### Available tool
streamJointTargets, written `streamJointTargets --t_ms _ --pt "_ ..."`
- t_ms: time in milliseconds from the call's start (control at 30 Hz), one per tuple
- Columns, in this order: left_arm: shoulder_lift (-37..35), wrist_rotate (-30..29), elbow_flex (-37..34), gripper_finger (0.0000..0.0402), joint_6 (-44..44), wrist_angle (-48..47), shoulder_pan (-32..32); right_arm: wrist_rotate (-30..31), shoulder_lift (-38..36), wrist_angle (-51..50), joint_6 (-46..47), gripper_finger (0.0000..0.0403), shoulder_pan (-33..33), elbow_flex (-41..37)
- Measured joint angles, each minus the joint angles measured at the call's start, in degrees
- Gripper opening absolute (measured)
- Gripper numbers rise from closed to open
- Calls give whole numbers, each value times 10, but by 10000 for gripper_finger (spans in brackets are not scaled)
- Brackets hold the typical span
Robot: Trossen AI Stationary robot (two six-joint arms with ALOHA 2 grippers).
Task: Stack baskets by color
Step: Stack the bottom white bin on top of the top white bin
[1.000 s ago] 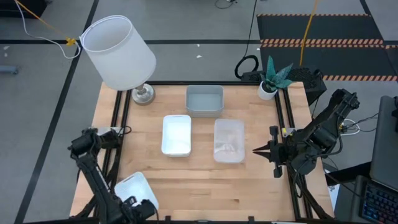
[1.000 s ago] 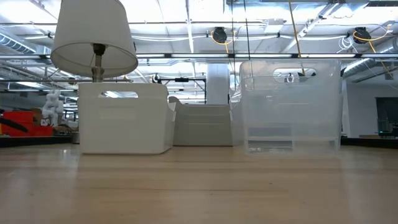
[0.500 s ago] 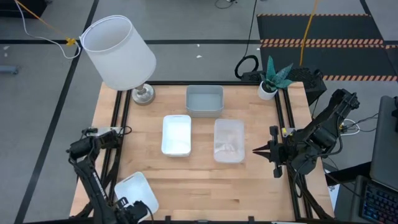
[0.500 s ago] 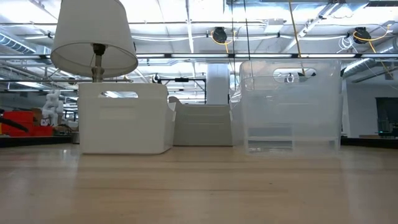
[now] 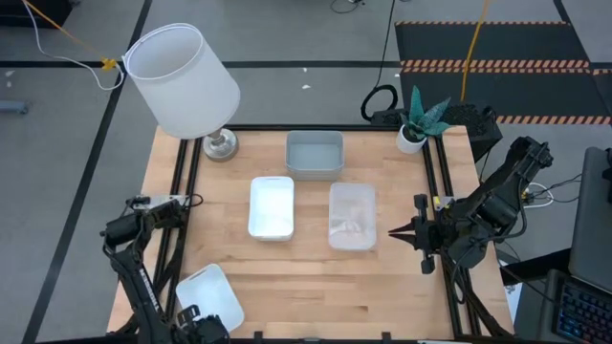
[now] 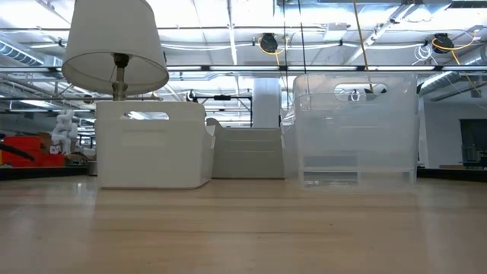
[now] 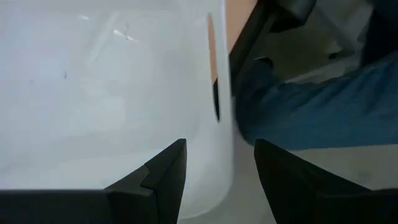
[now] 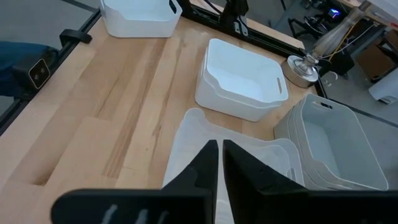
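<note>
1. The left gripper (image 7: 214, 180), at the table's (image 5: 316, 287) near left corner, straddled the end wall of a white basket (image 5: 212, 294) with its jaws spread, 1 finger inside and 1 outside.
2. The right gripper (image 5: 392, 231) waited at the right edge beside the clear basket (image 5: 352, 216), jaws pressed together and empty.
3. A second white basket (image 5: 272, 206) sat mid-table, the grey-blue basket (image 5: 315, 154) toward the far edge.
4. A firm pinch on that wall, then a level lift, looked wise before nesting white in white.

Left hand (image 7: 214, 171) at high view's bottom edge
</note>
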Motion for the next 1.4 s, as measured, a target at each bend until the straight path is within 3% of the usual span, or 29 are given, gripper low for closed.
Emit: streamJointTargets --t_ms 233,567,933,1400 --pt "23 19 0 150 -5 -3 -3 0 0 0 0 16 0 0" --pt "23 20 0 14 8 -5 1 0 0 0 0 16 0 0" --pt "19 83 9 7 107 -13 43 0 0 0 0 16 0 0" --pt "18 34 147 5 320 -153 112 0 0 0 0 16 0 0"
